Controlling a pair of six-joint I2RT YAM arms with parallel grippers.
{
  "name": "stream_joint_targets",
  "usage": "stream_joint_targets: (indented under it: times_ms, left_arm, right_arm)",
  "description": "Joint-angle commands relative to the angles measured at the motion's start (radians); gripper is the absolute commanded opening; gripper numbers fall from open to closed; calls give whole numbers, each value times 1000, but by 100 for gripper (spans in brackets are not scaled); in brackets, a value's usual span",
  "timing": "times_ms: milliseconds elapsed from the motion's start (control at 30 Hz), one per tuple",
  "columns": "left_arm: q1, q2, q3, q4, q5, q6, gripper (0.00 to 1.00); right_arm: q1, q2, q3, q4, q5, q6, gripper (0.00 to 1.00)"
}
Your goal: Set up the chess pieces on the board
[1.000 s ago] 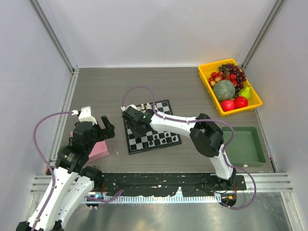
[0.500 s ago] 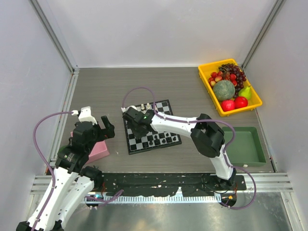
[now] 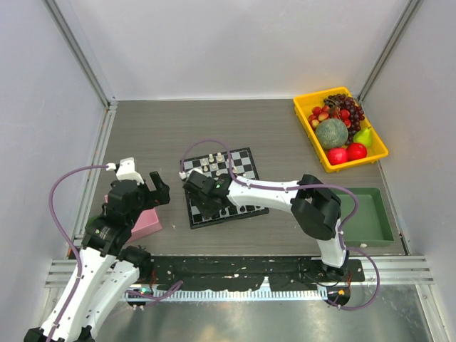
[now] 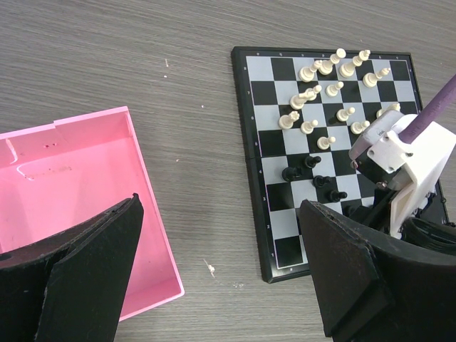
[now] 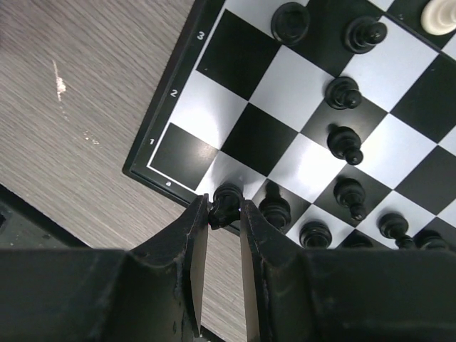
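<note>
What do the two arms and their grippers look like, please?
The left arm and right arm both have white shells with black joints. A purple cable loops out from each. The left gripper and right gripper have thick black fingers.

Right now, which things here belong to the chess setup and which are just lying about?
For the job:
the board
white chess pieces
black chess pieces
right claw, shut on one black piece

Lying about:
pink box
yellow fruit tray
green bin
</note>
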Motion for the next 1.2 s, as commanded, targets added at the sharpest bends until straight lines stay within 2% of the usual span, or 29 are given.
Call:
stream_joint_targets:
  times_ms: [0,200,433,1167]
  left_arm:
    - [0,3,16,17,-15,14,99]
    - [0,0,16,17,-15,13,99]
    - [0,3,15,17,-11,14,99]
    - [0,-2,1,19,-11,10,99]
  right_arm:
    - [6,-51,-3,46,-12,23,8]
    - [6,-42,0,52,-18,26,8]
    - [6,-43,-6,48,-10,29,14]
    - [7,-4,11,26,-10,26,21]
